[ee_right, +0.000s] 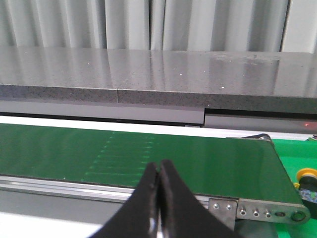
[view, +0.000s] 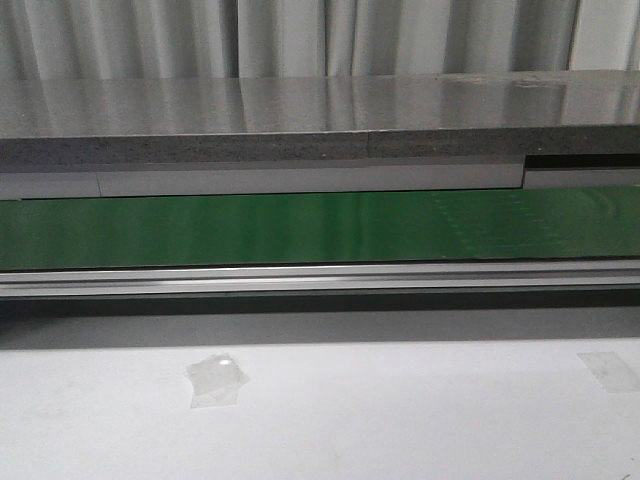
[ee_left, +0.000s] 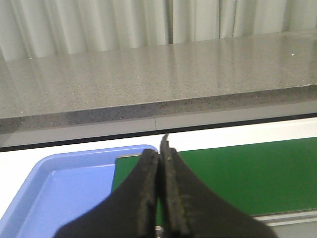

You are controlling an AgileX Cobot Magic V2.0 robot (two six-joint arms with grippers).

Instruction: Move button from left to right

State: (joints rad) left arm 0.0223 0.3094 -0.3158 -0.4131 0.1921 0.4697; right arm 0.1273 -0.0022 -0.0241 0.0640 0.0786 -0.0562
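Front view: a green conveyor belt (view: 300,228) ran across the frame behind an aluminium side rail (view: 320,277), with a grey speckled stone shelf (view: 300,120) above it and pale curtains (view: 300,35) behind. Two patches of clear tape (view: 216,380) lay on the white table (view: 400,420), well apart. No arm, gripper or button appeared here, and the belt carried nothing.

Left wrist view: the left gripper (ee_left: 159,148) was clenched, its black pads pressed together with nothing between them. It showed in front of the far right corner of a blue plastic tray (ee_left: 54,191), which sat at the end of the belt. The visible part of the tray showed no button; the rest lay behind the fingers or out of frame.

Right wrist view: the right gripper (ee_right: 159,171) was likewise clenched and empty, poised above the belt's near rail. At the frame edge, past the belt's end roller bracket (ee_right: 257,210), a round yellow-orange cap on a dark body, probably the button (ee_right: 308,181), rested on a green surface (ee_right: 297,151), only partly in frame.

Progress, judged: neither gripper held anything, so no transfer was under way. If that yellow object was the button, it sat by the right arm's end of the belt; whether that counted as delivered could not be told.
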